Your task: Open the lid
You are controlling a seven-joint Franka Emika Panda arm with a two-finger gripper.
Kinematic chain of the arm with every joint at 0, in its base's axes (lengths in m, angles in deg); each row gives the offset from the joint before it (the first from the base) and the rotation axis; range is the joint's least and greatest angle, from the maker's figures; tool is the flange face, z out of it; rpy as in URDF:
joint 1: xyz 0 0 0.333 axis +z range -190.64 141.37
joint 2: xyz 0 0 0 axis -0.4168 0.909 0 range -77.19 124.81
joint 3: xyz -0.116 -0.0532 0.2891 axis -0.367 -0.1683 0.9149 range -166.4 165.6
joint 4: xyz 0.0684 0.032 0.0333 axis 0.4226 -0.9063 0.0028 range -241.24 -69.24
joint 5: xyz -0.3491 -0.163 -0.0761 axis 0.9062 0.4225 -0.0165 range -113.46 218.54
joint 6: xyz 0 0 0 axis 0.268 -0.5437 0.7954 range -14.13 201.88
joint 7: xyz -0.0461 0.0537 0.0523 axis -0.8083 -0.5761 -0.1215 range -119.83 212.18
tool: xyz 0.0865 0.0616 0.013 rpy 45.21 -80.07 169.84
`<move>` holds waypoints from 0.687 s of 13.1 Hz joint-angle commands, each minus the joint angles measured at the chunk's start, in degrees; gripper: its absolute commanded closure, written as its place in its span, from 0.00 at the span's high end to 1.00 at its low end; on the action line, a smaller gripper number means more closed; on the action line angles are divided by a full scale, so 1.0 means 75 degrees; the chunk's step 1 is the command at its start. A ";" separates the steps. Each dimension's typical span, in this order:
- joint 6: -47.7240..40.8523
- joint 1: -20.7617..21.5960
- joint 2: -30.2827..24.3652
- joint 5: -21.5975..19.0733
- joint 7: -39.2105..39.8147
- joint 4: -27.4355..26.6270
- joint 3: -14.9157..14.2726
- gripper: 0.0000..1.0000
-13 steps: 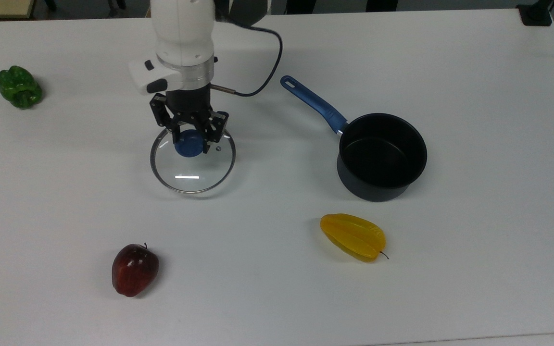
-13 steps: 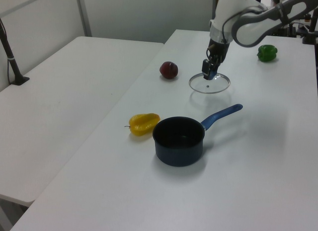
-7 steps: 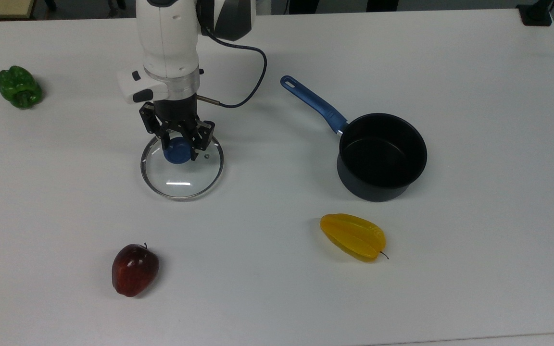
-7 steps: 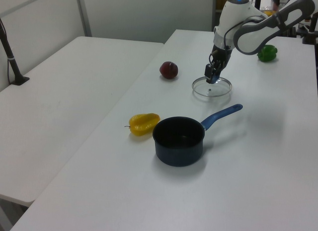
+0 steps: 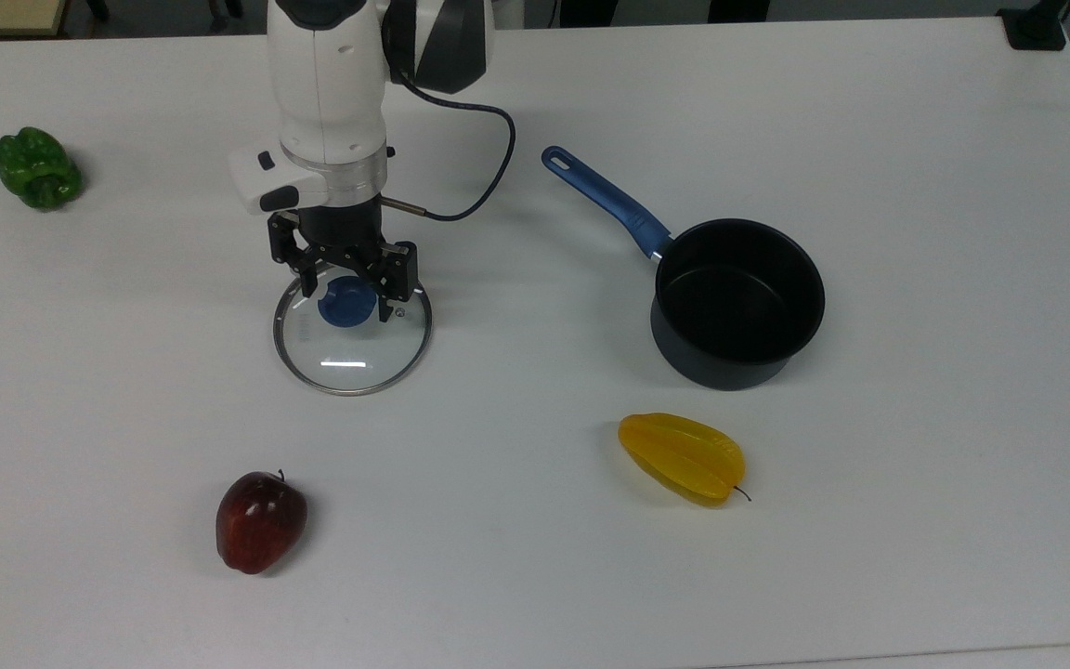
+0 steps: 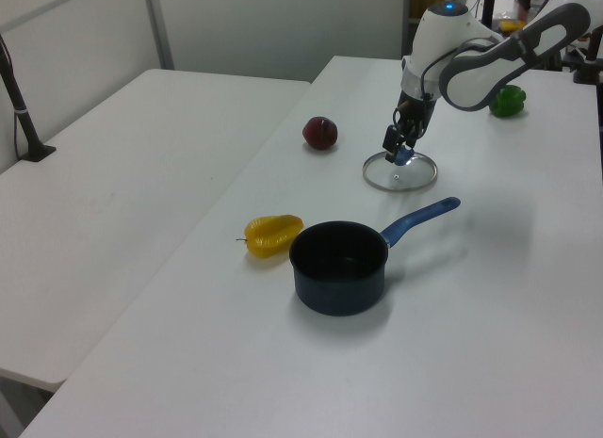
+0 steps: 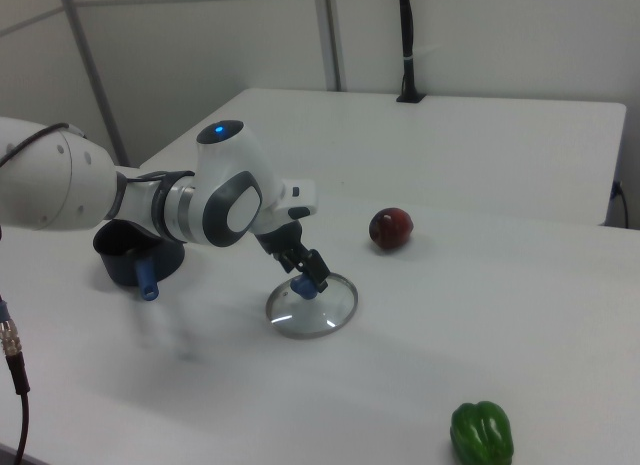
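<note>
Round clear glass lid (image 5: 352,346) with thin metal rim and blue centre knob (image 5: 346,304): flat on the white table (image 5: 869,520), well apart from the dark saucepan with the long blue handle (image 5: 737,302), toward the top view's left of it. Already off the pan, so little apparently left of the opening beyond clearing away.

Black two-finger gripper (image 5: 346,278) on the white arm: directly above the knob, jaws spread wide, one finger on each side of the knob and seemingly not pressing on it. In the left view, gripper (image 6: 399,146) just over the lid (image 6: 400,172); in the right view, fingertips (image 7: 303,279) straddling the blue knob above the glass (image 7: 312,307).

Handling, as a judgement: stiff, fairly heavy for its thinness, brittle glass; liable to chip or crack if dropped or knocked rim-first on the table. Smooth disc and slim rim poor for pinching; knob the one sensible hold, squarely across its middle, with a level lift to avoid swinging. Knob probably smooth plastic, so a firm, centred squeeze advisable.

Elsewhere on the table: green bell pepper (image 5: 37,169), dark red apple (image 5: 260,520), yellow star fruit (image 5: 682,457), all well clear of the lid.
</note>
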 commanded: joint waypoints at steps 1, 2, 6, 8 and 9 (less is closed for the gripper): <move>-0.0088 0.0002 -0.0274 0.0125 0.0122 0.0089 0.0038 1.00; -0.0217 0.0025 -0.0402 0.0125 0.0239 0.0101 0.0038 1.00; -0.2143 0.0444 -0.1046 0.0113 0.0660 0.0836 0.0108 1.00; -0.3411 0.0611 -0.1386 0.0101 0.0778 0.1201 0.0120 1.00; -0.3904 0.0635 -0.1585 0.0043 0.0999 0.1307 0.0120 1.00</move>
